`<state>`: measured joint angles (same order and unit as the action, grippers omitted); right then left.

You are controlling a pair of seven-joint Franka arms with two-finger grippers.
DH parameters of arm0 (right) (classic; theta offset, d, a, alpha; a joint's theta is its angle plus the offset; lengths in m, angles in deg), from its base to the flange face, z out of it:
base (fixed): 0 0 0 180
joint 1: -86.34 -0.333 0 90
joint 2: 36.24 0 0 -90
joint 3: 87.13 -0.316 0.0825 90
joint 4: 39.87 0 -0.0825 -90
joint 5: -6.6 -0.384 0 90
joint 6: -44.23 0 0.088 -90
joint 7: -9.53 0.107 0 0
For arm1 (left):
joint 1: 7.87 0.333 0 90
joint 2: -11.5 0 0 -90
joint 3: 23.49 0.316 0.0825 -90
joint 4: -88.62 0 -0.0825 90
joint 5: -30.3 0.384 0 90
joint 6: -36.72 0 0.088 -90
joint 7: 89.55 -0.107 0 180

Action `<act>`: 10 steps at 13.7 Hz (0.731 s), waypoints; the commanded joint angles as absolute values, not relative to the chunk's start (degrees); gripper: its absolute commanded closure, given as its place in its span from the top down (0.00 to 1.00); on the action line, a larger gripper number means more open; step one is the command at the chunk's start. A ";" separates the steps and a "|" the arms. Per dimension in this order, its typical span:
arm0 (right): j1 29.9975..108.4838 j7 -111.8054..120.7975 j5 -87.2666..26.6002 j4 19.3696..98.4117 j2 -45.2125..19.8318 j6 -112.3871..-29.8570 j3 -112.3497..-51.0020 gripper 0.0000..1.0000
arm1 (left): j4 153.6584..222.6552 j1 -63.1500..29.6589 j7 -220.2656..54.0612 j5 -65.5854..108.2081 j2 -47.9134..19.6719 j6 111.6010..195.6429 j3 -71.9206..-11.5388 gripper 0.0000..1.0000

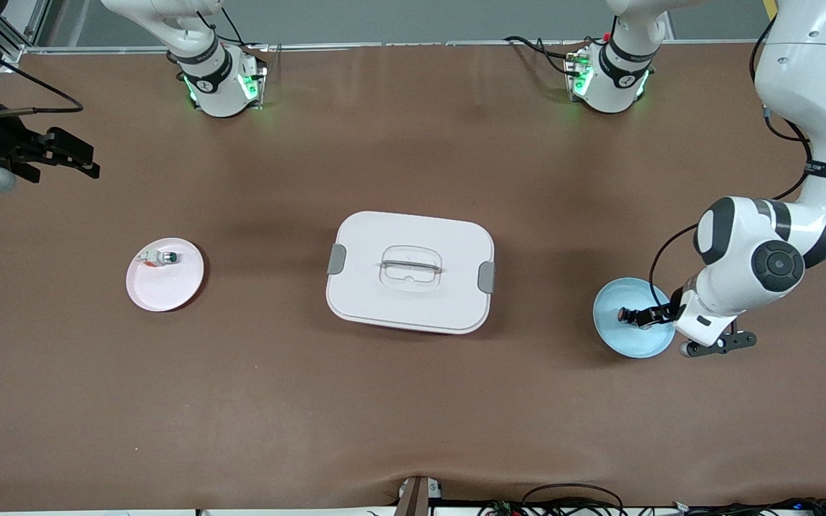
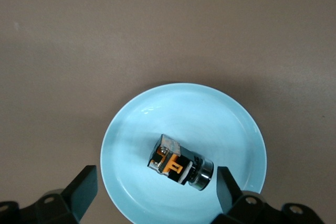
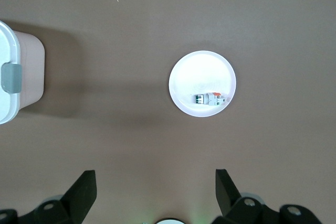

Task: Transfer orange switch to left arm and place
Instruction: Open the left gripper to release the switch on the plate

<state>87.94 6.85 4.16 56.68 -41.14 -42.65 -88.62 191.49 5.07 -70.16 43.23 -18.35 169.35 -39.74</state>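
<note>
The orange switch (image 1: 627,315) lies on its side in a light blue plate (image 1: 617,331) at the left arm's end of the table. In the left wrist view the switch (image 2: 178,162) is black with orange parts and a silver ring, in the middle of the plate (image 2: 126,129). My left gripper (image 1: 648,316) is open, low over the plate, with its fingers (image 2: 84,190) either side of the switch and not touching it. My right gripper (image 1: 69,156) is open and empty, up in the air over the right arm's end of the table. The box (image 1: 410,271) stands mid-table between the plates.
A pale pink plate (image 1: 169,287) at the right arm's end holds a white-and-clear part with a green cap (image 1: 160,258). The right wrist view shows that plate (image 3: 184,74), the part (image 3: 210,98) and a corner of the box (image 3: 13,77). Cables lie along the table's near edge.
</note>
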 commanded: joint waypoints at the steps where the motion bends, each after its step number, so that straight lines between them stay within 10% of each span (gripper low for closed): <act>1: 87.83 6.80 4.40 56.64 -42.04 -42.60 -88.44 1.00 | 192.42 6.89 -73.29 43.49 -14.70 166.03 -40.63 1.00; 10: 88.62 10.83 4.93 56.81 -42.13 -44.10 -88.18 1.00 | 192.07 7.95 -75.22 43.31 -7.14 158.72 -40.81 1.00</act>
<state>88.15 8.44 4.33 56.63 -41.27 -43.99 -88.12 191.31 6.57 -73.13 43.23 -10.06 161.00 -39.92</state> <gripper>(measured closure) 0.000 0.000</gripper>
